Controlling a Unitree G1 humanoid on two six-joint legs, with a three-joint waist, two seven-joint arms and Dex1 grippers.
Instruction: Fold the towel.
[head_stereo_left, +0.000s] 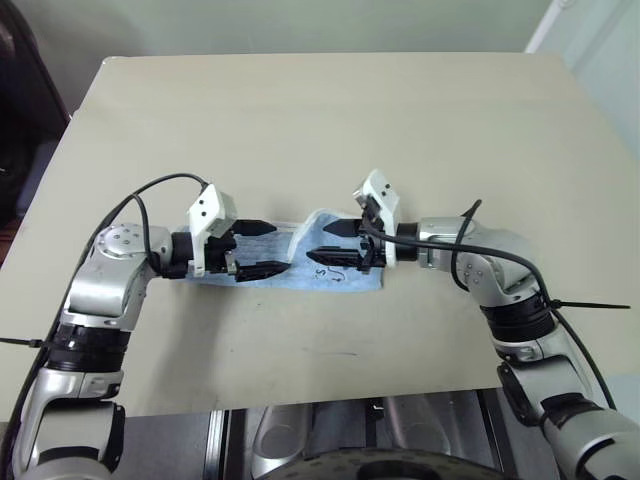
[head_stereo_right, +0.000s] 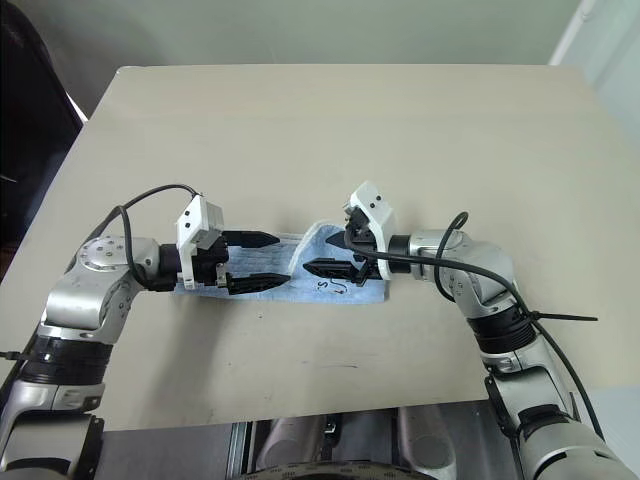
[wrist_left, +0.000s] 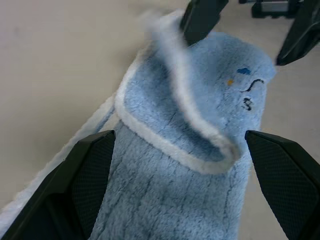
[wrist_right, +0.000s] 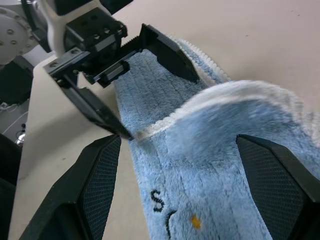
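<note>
Folding underway: towel (head_stereo_left: 300, 262) lying half-doubled on table (head_stereo_left: 320, 130) between both wide-open, empty end effectors, left (head_stereo_left: 262, 248) and right (head_stereo_left: 332, 242); next calls for pressing the raised flap flat.

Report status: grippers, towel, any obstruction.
Left gripper open over towel's left end. Right gripper open at raised fold, nothing held. Towel partly folded, flap humped mid-length. Table around it unobstructed.

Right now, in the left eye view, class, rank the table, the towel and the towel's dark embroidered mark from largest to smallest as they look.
1. The table, by far the largest.
2. The towel, a narrow strip lying on it, partly covered by the end effectors.
3. The embroidered mark, a tiny squiggle on the towel.
</note>
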